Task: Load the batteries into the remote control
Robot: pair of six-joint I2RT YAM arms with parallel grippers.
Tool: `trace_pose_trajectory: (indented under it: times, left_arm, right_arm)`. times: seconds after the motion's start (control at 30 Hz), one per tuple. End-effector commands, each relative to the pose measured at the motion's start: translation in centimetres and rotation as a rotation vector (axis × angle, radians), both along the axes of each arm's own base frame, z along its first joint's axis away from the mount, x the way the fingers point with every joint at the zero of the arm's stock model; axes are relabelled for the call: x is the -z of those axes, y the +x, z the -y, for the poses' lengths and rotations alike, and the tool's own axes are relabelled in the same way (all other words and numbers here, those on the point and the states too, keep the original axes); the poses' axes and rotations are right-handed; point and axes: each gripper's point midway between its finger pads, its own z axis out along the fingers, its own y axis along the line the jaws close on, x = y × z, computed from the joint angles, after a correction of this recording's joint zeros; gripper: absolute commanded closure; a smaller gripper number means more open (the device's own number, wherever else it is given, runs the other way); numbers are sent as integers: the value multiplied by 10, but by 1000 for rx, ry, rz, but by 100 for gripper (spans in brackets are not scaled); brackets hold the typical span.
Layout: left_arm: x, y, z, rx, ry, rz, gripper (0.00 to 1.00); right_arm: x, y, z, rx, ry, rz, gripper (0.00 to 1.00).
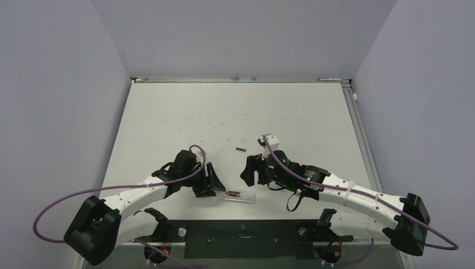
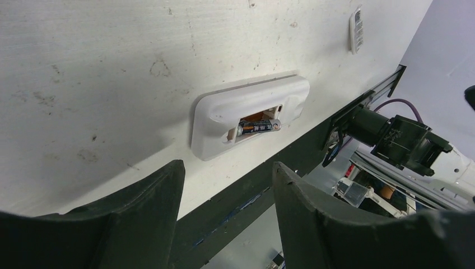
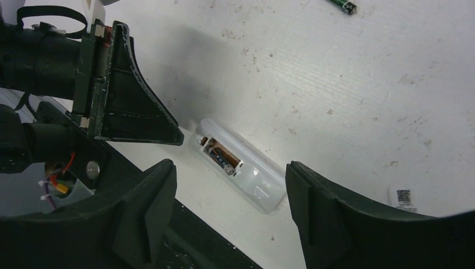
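The white remote control lies back up near the table's front edge, its brownish recess open. One battery sits in that recess, also seen as a battery in the right wrist view. A second battery lies loose farther back on the table, at the top edge of the right wrist view as a dark battery. My left gripper hovers just left of the remote, open and empty. My right gripper hangs over the remote, open with nothing between its fingers.
A dark mounting rail runs along the table's near edge right beside the remote. A small white QR sticker lies on the table to the right. Grey walls close in the table on three sides.
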Motion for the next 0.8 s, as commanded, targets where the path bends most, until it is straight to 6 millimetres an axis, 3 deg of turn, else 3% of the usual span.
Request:
trace_pose_trajectory:
  times: [0.0, 0.23, 0.77]
  left_arm:
    - [-2, 9, 9, 6, -25, 55, 46]
    - [9, 4, 13, 26, -19, 35, 52]
    - [23, -1, 13, 44, -1, 13, 60]
  right_arm:
    - [-7, -11, -17, -17, 124, -71, 34]
    - [10, -22, -30, -28, 172, -154, 48]
    - [46, -34, -46, -7, 154, -278, 64]
